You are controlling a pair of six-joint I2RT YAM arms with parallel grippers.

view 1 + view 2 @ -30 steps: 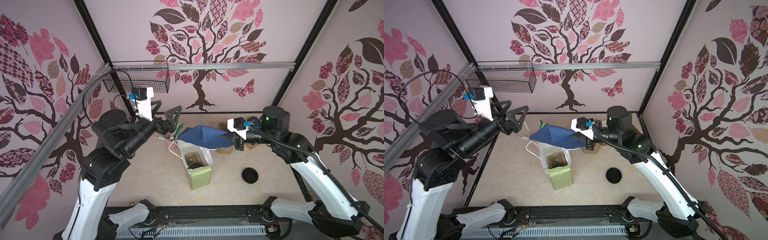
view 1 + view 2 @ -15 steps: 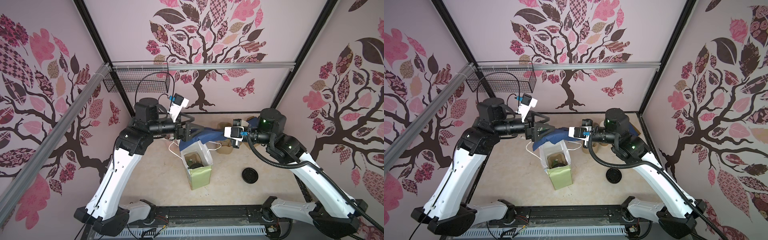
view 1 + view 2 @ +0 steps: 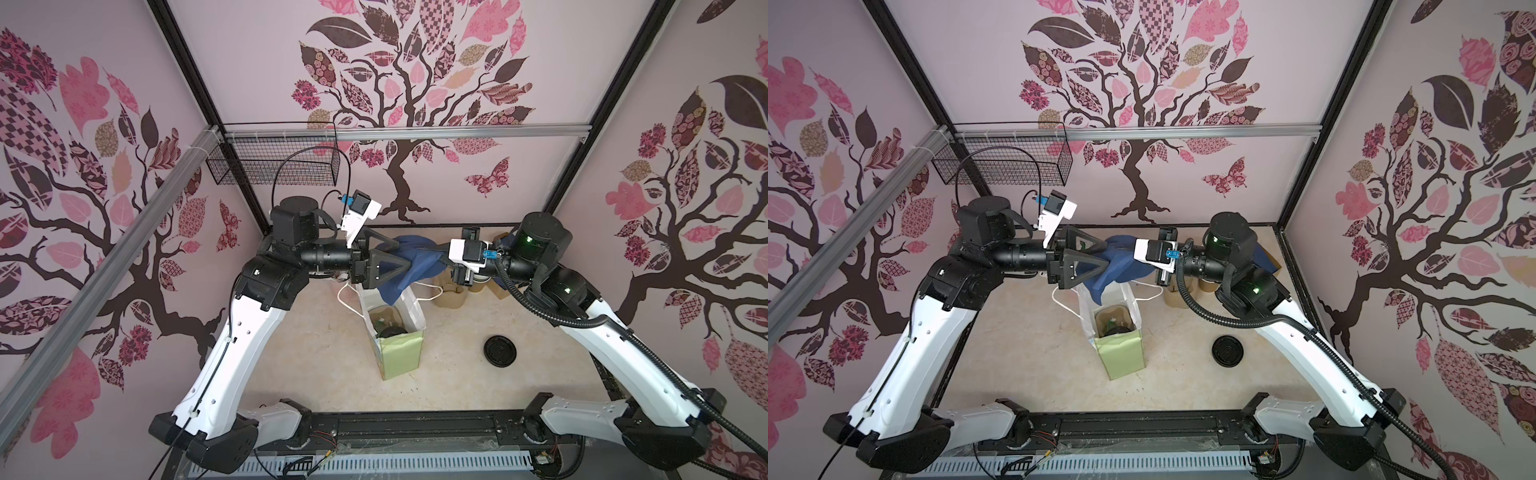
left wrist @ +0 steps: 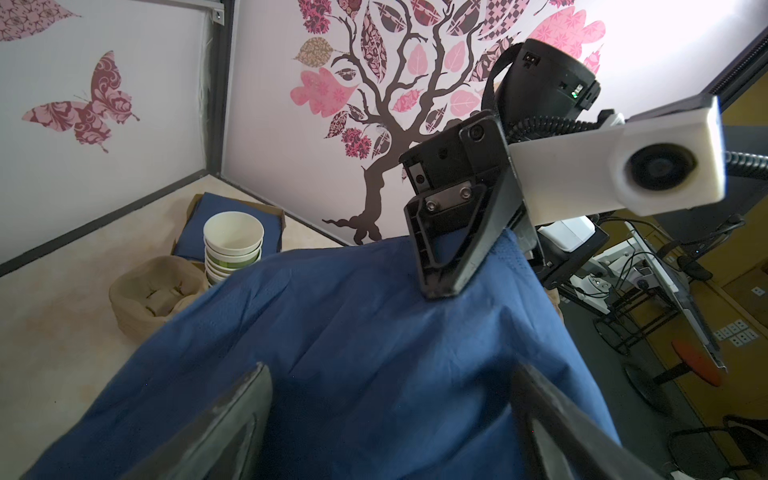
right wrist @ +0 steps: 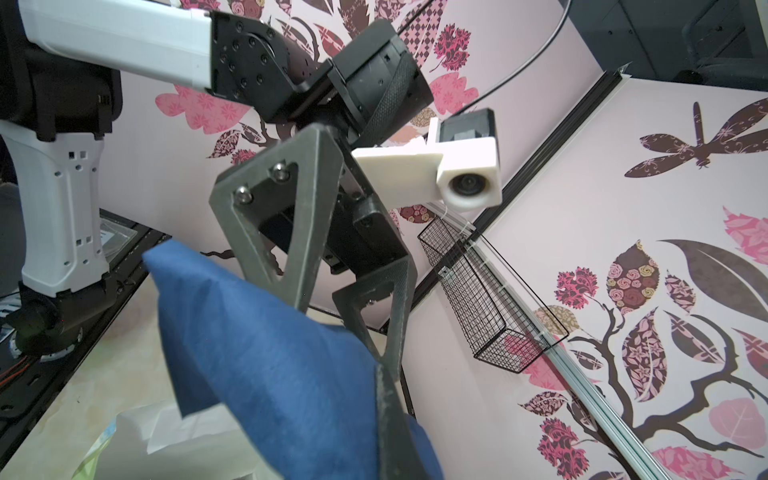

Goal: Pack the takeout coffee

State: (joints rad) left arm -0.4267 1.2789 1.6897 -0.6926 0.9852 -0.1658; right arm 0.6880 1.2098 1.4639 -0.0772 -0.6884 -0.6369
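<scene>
The takeout coffee (image 3: 389,331) (image 3: 1116,328) stands deep inside the upright green-and-white paper bag (image 3: 401,353) (image 3: 1121,353); only its black lid shows. Above the bag's mouth hangs a blue napkin (image 3: 415,266) (image 3: 1121,266) (image 4: 353,332) (image 5: 266,365). My right gripper (image 3: 442,252) (image 3: 1130,254) (image 4: 440,286) (image 5: 384,382) is shut on the napkin's right end. My left gripper (image 3: 403,254) (image 3: 1104,254) (image 4: 390,415) (image 5: 343,332) is open, its two fingers (image 4: 232,428) on either side of the napkin's left end.
A loose black lid (image 3: 500,350) (image 3: 1227,351) lies on the table right of the bag. At the back right are a stack of lidless cups (image 4: 232,245), a brown pulp cup carrier (image 4: 158,291) and a box of blue napkins (image 4: 199,232). A wire basket (image 3: 274,166) hangs on the back-left wall.
My left arm has swung in from the left and its open gripper now straddles the napkin's left end. The napkin, spread flat before, now hangs bunched. The right gripper has barely moved.
</scene>
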